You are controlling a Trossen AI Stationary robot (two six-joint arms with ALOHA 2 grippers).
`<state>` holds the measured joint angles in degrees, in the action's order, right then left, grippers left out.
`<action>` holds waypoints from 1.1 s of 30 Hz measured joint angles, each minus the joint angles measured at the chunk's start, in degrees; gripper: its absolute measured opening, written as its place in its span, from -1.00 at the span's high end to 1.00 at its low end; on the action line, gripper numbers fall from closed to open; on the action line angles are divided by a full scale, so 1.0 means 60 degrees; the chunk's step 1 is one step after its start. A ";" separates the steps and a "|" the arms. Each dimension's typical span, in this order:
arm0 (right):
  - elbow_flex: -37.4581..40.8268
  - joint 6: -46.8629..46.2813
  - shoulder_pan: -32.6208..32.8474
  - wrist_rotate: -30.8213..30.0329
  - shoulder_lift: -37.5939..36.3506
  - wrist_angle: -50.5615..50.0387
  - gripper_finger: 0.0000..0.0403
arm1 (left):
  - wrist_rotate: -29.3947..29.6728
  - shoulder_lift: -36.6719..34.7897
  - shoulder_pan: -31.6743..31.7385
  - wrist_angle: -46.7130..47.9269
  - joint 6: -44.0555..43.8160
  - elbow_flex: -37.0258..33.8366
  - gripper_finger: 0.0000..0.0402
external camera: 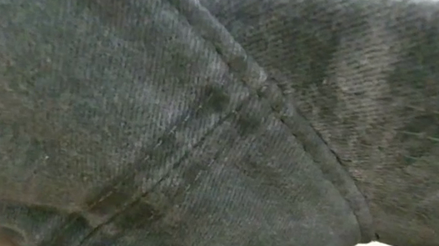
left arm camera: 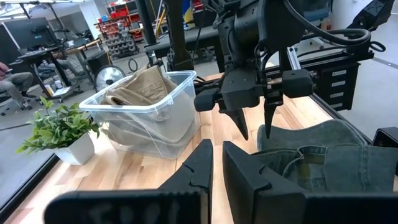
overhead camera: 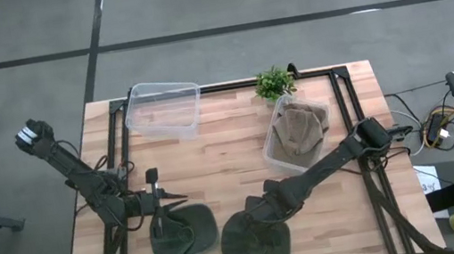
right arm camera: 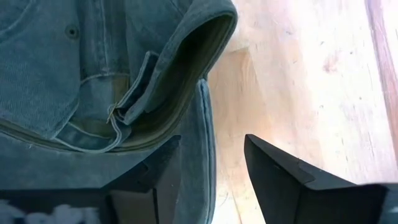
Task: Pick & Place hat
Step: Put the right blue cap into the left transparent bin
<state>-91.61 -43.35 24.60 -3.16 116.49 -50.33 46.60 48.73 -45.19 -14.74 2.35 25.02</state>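
Right claw (overhead camera: 256, 214) low at bottom centre of the high view, fingers apart over the brim of a rumpled dark green denim hat (overhead camera: 255, 240), gripping nothing. Left claw (overhead camera: 168, 197) parted, empty, over a second green denim hat (overhead camera: 180, 236) lower left. Both hats flat on the wooden counter (overhead camera: 223, 159). Upper right, clear plastic bin (overhead camera: 277, 148) holding tan hat (overhead camera: 300, 129); upper left, empty clear bin (overhead camera: 163, 109).

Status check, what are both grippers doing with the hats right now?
Right gripper open over the right green hat, jaws astride its edge. Left gripper open above the left green hat. Tan hat already in the bin. Nothing blocking.
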 joint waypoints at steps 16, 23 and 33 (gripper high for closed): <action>0.0022 -0.0480 0.0231 0.0026 0.0000 0.0098 0.21 | -0.0002 0.0000 0.0000 0.0211 -0.0226 0.0000 0.85; 0.0138 -0.0499 0.0346 0.0022 0.0000 0.0098 0.20 | -0.0002 0.0000 0.0000 0.0211 -0.0222 0.0000 0.85; 0.0506 -0.0499 0.0305 -0.0228 0.0000 0.0447 0.21 | -0.0002 0.0000 0.0000 0.0211 -0.0222 0.0000 0.85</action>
<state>-88.58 -46.35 26.43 -4.53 116.49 -47.64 46.59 48.73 -45.19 -13.47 1.02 25.02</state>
